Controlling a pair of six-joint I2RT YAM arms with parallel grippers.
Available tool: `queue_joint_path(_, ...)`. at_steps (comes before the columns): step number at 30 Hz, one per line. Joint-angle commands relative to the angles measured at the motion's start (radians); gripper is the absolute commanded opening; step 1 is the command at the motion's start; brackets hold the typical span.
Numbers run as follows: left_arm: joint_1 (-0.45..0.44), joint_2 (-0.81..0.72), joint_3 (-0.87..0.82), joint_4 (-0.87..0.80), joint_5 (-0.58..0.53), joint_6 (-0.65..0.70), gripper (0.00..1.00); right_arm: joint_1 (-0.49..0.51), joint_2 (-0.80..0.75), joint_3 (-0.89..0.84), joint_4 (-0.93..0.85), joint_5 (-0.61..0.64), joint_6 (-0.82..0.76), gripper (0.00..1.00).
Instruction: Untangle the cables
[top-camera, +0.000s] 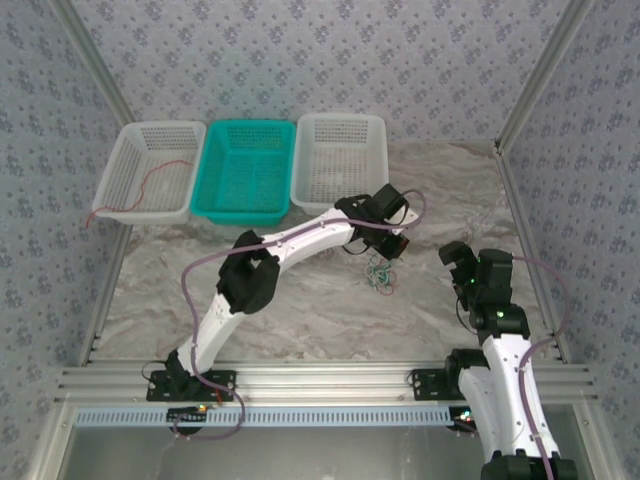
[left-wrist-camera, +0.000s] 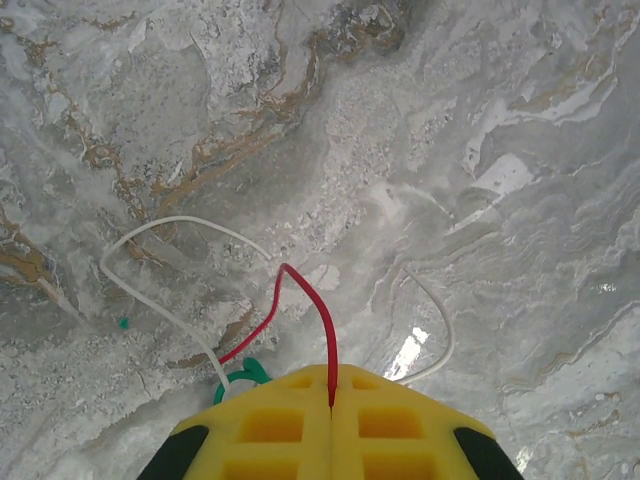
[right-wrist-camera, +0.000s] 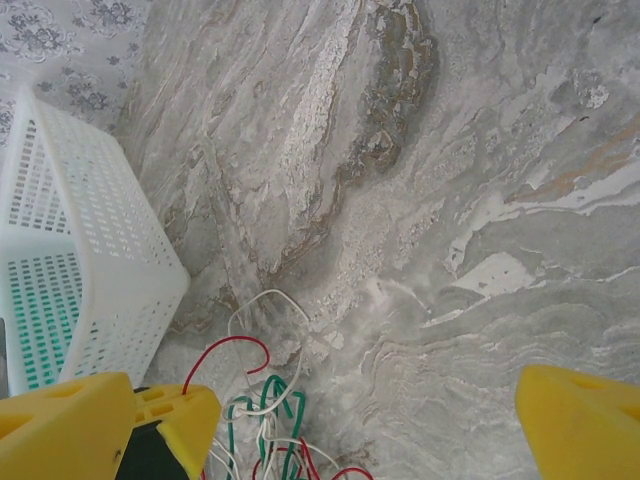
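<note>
The cables (top-camera: 380, 273) lie in a small tangle on the marble table, right of centre. My left gripper (top-camera: 384, 246) stands over the tangle, shut on a red cable (left-wrist-camera: 312, 300) that rises in a loop from between the yellow fingers (left-wrist-camera: 270, 425). A white cable (left-wrist-camera: 150, 300) and a green cable (left-wrist-camera: 246, 375) lie beside it. My right gripper (top-camera: 457, 258) is open to the right of the tangle, holding nothing. In the right wrist view the right gripper (right-wrist-camera: 325, 405) looks down on red (right-wrist-camera: 225, 345), green (right-wrist-camera: 275, 400) and white (right-wrist-camera: 265, 300) strands.
Three baskets stand in a row at the back: a white basket (top-camera: 130, 135) with a red cable (top-camera: 150, 183) hanging over its front rim, a teal basket (top-camera: 245, 215), and a second white basket (top-camera: 378, 150), seen near the tangle in the right wrist view (right-wrist-camera: 90, 250).
</note>
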Motion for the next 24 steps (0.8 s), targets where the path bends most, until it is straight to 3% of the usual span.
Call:
queue_joint_path(1,0.005,-0.056,-0.017,0.040,0.049,-0.039,0.00,-0.004,-0.007,0.004,-0.004,-0.001,-0.027,1.00)
queue_joint_path(5,0.032,-0.188,-0.114,0.118,0.016,-0.132,0.00,-0.002,-0.015,-0.006,0.068,-0.078,-0.077,1.00)
queue_joint_path(10,0.089,-0.396,-0.360,0.299,0.002,-0.291,0.00,0.079,-0.028,-0.048,0.313,-0.196,-0.176,0.97)
queue_joint_path(13,0.104,-0.494,-0.437,0.314,-0.037,-0.315,0.00,0.204,-0.027,-0.044,0.402,-0.173,-0.274,0.93)
queue_joint_path(20,0.118,-0.622,-0.445,0.214,-0.111,-0.305,0.00,0.495,0.005,-0.067,0.680,-0.190,-0.544,0.93)
queue_joint_path(24,0.118,-0.675,-0.471,0.234,-0.099,-0.329,0.00,0.617,0.092,-0.087,0.821,-0.196,-0.704,0.68)
